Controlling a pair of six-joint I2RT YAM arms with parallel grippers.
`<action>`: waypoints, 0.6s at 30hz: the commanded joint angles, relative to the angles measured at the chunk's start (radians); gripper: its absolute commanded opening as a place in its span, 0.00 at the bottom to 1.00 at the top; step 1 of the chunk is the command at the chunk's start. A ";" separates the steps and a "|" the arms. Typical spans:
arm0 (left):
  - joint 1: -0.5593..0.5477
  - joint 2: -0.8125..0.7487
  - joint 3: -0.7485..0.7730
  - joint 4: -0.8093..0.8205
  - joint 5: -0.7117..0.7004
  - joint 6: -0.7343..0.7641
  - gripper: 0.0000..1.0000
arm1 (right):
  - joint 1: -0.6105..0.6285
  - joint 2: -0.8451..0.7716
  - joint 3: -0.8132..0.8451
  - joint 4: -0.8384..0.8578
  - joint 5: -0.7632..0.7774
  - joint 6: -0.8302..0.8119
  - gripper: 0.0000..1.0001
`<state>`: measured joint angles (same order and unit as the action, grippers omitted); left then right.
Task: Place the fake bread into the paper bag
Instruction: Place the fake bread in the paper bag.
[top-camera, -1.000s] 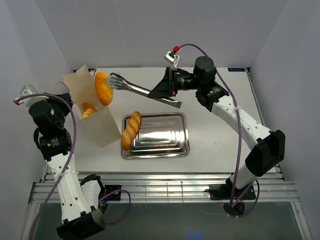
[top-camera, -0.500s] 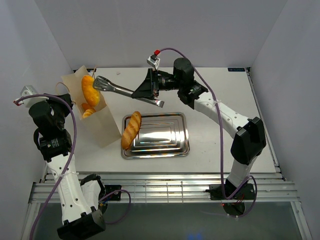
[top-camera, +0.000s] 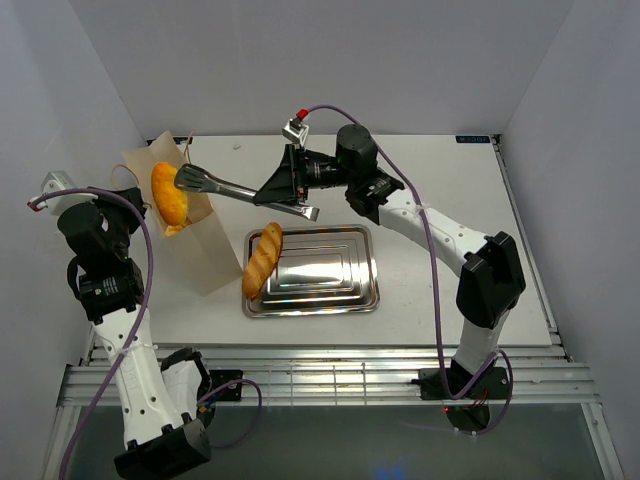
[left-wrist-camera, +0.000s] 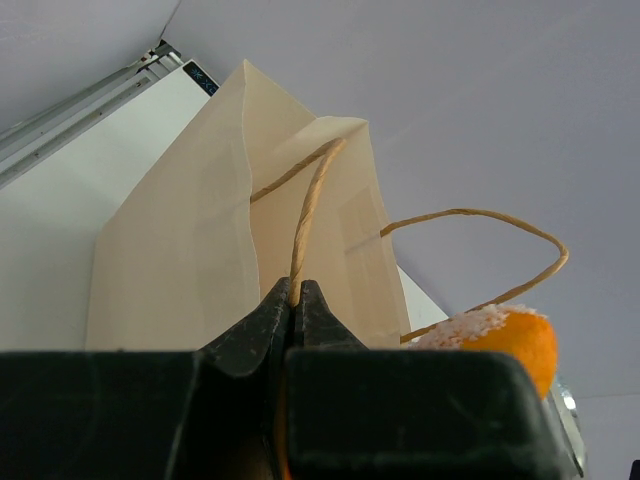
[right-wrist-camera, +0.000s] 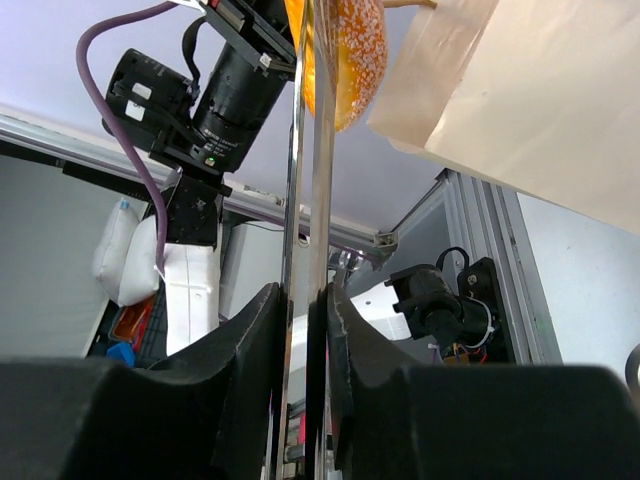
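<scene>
Pinching a cord handle (left-wrist-camera: 309, 215) of the paper bag (left-wrist-camera: 190, 260) w/ left gripper (left-wrist-camera: 295, 300), fingers (left-wrist-camera: 262, 320) pressed together on the cord, nothing else btwn them. Holding bag upright just ahead of that gripper, mouth facing up. Letting 2nd handle loop (left-wrist-camera: 480, 215) arch free to that gripper's right. Clamping long metal tongs (top-camera: 230, 185) in right gripper (top-camera: 282, 190), fingers (right-wrist-camera: 250, 340) squeezing both tong arms nearly together, approx. toward the hinge end. Stretching tongs out well ahead of right gripper, tips over the bag. Carrying an oval roll (top-camera: 168, 192) at the far tong tips: glossy orange w/ pale speckling on top, hanging right over bag mouth, far ahead of right gripper and just down and right of left gripper's fingertips in left wrist view. Not managing to tell whether tips are biting the roll or only touching it. Showing a 2nd roll (top-camera: 178, 228) already down inside bag, under the carried one. Leaving baguette (top-camera: 263, 260) lying along left rim of steel tray (top-camera: 320, 265), on near side of right gripper, apart from tongs. Resting tray flat on white table (top-camera: 470, 170).
</scene>
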<state>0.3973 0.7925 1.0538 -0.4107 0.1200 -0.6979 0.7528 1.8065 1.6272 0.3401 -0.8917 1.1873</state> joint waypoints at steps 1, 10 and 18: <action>0.000 -0.018 0.029 -0.004 0.015 -0.005 0.00 | 0.002 -0.001 -0.018 0.108 0.000 0.038 0.28; 0.000 -0.016 0.029 -0.004 0.015 -0.006 0.00 | 0.002 0.011 -0.033 0.143 0.000 0.077 0.38; 0.000 -0.016 0.026 -0.002 0.015 -0.006 0.00 | 0.003 0.022 -0.030 0.158 0.002 0.095 0.39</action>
<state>0.3973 0.7925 1.0538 -0.4110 0.1200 -0.7002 0.7532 1.8244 1.5887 0.4232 -0.8917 1.2697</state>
